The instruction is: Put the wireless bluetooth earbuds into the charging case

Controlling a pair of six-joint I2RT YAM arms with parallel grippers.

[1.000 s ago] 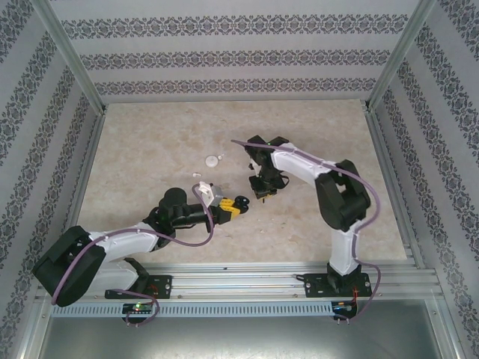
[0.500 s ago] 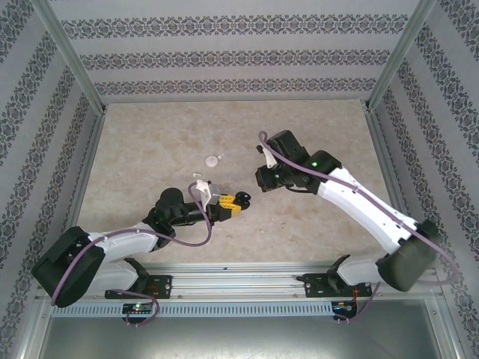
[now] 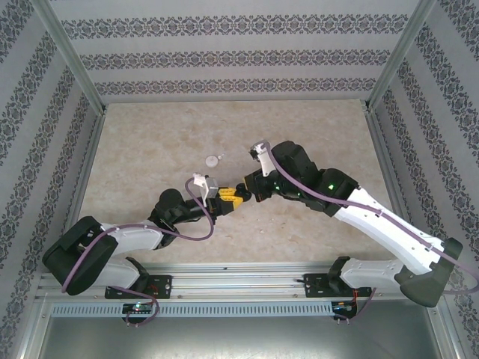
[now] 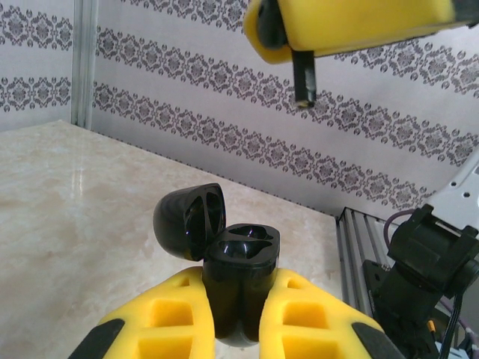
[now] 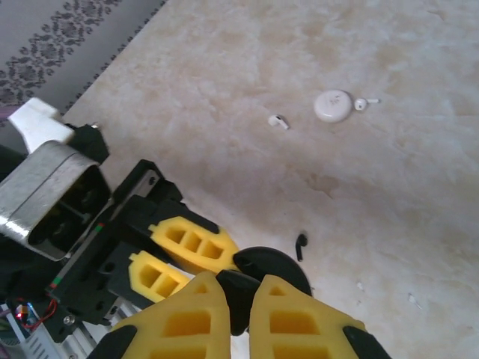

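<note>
Your left gripper [image 4: 239, 284] has its fingers clamped on the black charging case [image 4: 241, 258], held mid-table with its lid [image 4: 191, 221] open; your right gripper [image 5: 237, 284] is closed on a black earbud [image 4: 303, 78], stem pointing down, above the case and apart from it; a second black earbud [image 5: 301, 245] lies on the table [image 3: 150, 149] near the case; farther off to the left lie a white earbud [image 5: 278, 121] and a white puck [image 5: 331, 105], with another white earbud [image 5: 361, 104] just beside it.

Overhead view facing down on table [image 3: 150, 149], wrist views close, sharing black case [image 4: 239, 262]
</note>
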